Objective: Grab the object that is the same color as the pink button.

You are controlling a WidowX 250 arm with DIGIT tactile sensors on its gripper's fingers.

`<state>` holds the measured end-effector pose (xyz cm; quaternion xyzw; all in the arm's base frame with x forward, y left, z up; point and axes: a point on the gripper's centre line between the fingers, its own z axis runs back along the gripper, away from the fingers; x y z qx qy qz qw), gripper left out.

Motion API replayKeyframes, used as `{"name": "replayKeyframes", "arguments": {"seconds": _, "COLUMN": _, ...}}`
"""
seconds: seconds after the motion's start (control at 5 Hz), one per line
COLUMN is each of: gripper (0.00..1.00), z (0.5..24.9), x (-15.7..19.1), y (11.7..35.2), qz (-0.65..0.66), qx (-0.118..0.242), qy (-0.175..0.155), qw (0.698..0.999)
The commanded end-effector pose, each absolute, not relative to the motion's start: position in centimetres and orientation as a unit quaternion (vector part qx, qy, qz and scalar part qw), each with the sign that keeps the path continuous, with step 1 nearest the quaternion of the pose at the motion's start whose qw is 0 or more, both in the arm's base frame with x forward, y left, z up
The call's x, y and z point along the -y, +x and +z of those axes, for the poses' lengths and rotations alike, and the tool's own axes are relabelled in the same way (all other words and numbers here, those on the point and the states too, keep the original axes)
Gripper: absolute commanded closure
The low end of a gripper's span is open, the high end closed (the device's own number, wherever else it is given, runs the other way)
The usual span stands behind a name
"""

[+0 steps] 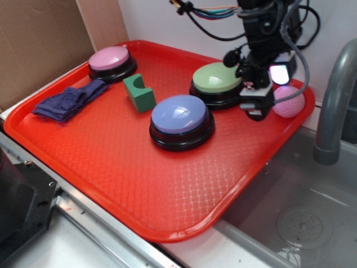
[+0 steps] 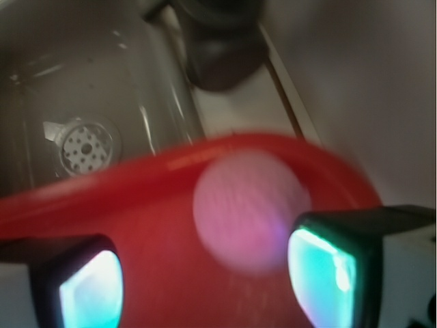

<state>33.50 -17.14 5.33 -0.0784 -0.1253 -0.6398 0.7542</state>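
Status: the grab is not yet made. The pink ball (image 1: 289,101) lies on the red tray (image 1: 111,162) in its far right corner, close to the rim and just right of the green button (image 1: 217,78). It matches the pink button (image 1: 109,58), which stands at the far left of the tray, well apart from it. By my judgement the approach is largely done — what remains is to centre over the ball, lower, close and lift.

End effector (image 1: 257,107): it hangs just left of the ball, between the ball and the green button. In the wrist view the two fingers (image 2: 89,287) stand apart at the lower corners of the picture, with the ball (image 2: 249,212) between and beyond them, nearer the right one. That view is blurred; no contact with the ball shows. Nothing is held.

Other items, none concerned in the task: a blue button (image 1: 181,115) near the tray's middle, a green block (image 1: 139,92) and a purple cloth (image 1: 71,100) to the left. A sink (image 1: 301,212) and faucet (image 1: 333,100) lie to the right of the tray.
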Motion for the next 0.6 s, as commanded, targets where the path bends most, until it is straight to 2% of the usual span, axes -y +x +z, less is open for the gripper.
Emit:
{"name": "replayKeyframes", "arguments": {"seconds": 0.0, "gripper": 1.0, "z": 7.15, "x": 19.47, "y": 33.28, "qz": -0.66, "qx": 0.154, "qy": -0.071, "qw": 0.731}}
{"name": "replayKeyframes", "arguments": {"seconds": 0.4, "gripper": 1.0, "z": 6.65, "x": 18.97, "y": 33.37, "qz": -0.666, "qx": 0.146, "qy": -0.069, "qw": 0.729}}
